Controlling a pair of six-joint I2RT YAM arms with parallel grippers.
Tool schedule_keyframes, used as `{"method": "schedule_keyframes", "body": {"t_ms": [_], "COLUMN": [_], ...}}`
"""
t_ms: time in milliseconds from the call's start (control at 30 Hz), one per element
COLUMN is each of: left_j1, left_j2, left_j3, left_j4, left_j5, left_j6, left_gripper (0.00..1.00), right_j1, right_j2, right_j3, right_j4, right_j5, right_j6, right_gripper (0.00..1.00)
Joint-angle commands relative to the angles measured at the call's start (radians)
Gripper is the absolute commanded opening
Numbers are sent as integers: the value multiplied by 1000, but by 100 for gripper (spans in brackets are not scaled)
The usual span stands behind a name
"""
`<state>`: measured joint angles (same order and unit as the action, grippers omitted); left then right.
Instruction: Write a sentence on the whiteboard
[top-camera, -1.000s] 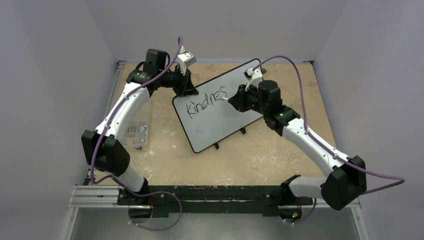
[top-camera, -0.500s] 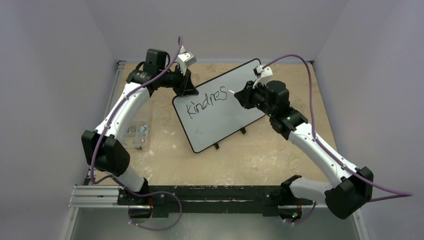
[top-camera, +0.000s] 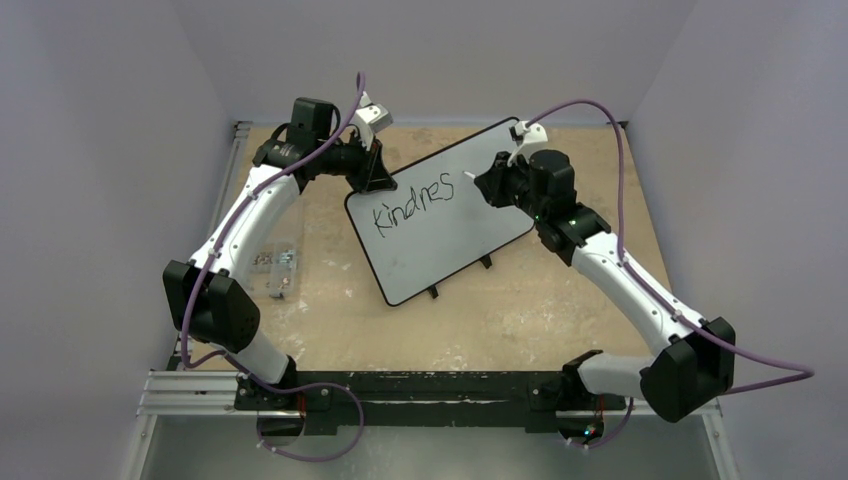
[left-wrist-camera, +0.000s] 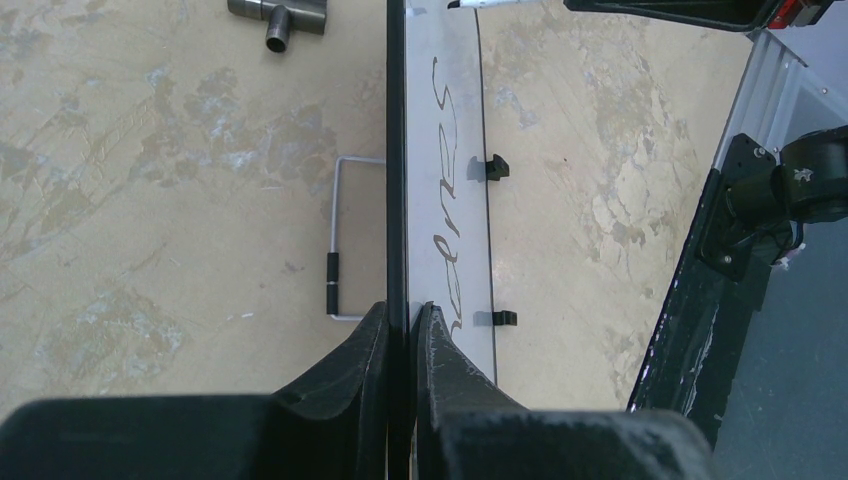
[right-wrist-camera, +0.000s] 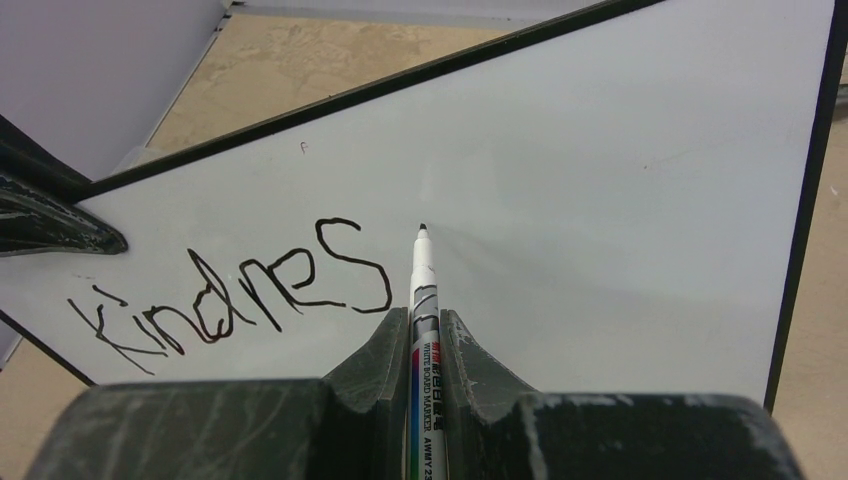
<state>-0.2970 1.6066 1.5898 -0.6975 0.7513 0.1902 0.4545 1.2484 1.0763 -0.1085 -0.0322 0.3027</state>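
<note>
Right hand (right-wrist-camera: 412, 322) was clamped on the marker (right-wrist-camera: 421, 275), which ran straight out from it, tip just past the last "s" of the sentence (right-wrist-camera: 250, 290) on the whiteboard (right-wrist-camera: 620, 190) sitting on the surface (top-camera: 520, 300). Left hand (left-wrist-camera: 400, 318) pinched the whiteboard's rim, well away from that "s". Versus a second earlier, we'd slid the marker off the "s" onto bare board, with no new letters.

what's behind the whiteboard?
Left wrist view: a wire stand behind the whiteboard, and a grey metal fitting on the table on that side. From above, the board hides the stand.
</note>
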Motion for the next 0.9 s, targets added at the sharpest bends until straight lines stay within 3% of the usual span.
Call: {"method": "schedule_keyframes", "body": {"t_ms": [0, 867], "left_j1": [-20, -26], "left_j2": [21, 20], "left_j3": [7, 9], "left_j4": [-32, -33], "left_j5": [-55, -53], "left_j6": [98, 96], "left_gripper": [0, 0], "right_j1": [-11, -23], "right_j2": [9, 61], "right_j3": [64, 56], "right_j4": [34, 53], "right_j5": [11, -104], "right_j6": [2, -7], "right_gripper": [0, 0]}}
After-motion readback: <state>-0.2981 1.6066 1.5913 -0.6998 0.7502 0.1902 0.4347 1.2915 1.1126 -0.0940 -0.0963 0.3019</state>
